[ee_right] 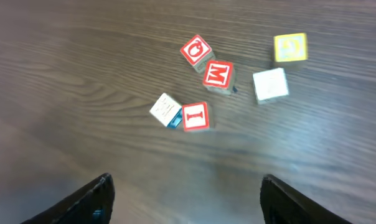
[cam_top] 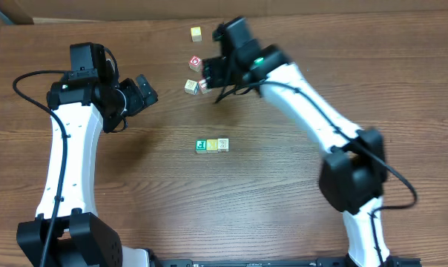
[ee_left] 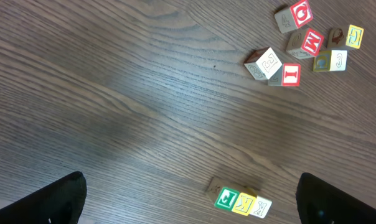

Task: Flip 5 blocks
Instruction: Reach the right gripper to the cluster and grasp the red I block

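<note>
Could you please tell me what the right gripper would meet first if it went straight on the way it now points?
Probably the red "I" block, which lies nearly centred ahead of the open right gripper, right beside the whitish block; depth is hard to judge.

Hovering above the counter [ee_left: 113,93], left claw [ee_left: 189,182] spread wide; framing a touching row: green block [ee_left: 226,198], yellow block [ee_left: 243,202], cream block [ee_left: 261,207].

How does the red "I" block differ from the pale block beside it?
The "I" block shows a red face and white letter on top; the pale block shows only faint markings. The "I" block sits nearly square to the right wrist view; the pale block is turned diagonally. Both are small cubes lying side by side on the table.
</note>
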Tool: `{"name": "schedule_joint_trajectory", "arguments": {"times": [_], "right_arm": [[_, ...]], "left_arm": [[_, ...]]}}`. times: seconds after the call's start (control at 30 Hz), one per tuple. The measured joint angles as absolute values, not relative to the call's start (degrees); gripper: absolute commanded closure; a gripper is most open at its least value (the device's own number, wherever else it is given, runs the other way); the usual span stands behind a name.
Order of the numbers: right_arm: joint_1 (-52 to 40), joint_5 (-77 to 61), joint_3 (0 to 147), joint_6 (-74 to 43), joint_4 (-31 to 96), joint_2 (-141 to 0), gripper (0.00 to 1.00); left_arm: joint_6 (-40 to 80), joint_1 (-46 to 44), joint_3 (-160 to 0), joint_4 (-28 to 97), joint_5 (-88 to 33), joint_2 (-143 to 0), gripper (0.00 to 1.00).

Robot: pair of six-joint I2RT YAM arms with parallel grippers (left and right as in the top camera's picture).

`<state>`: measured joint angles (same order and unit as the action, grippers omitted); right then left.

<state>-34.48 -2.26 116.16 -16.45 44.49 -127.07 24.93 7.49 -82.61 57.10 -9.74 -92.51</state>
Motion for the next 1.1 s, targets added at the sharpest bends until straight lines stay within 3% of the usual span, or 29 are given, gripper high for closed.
{"name": "schedule_joint_trajectory", "arguments": {"times": [0.17,0.37,1.0,1.1], "right_arm": [[-36.8,4.1,116.2,-16.3,38.9,-132.6,0.24],[-36.8,6.6,116.2,-15.9,34.6,-136.6,0.37],[-36.8,3.9,116.2,-15.8,27.7,-142.8,0.38],[-36.8,3.7,116.2,-15.5,27.5,-143.4,0.53]], "left_arm": [[24.9,7.5,-82.6,57.1,-9.7,-92.5,0.00],[24.9,7.5,-82.6,57.1,-9.7,-92.5,0.00],[24.9,7.5,-82.6,57.1,-9.7,-92.5,0.00],[24.9,7.5,-82.6,57.1,-9.7,-92.5,0.00]]}}
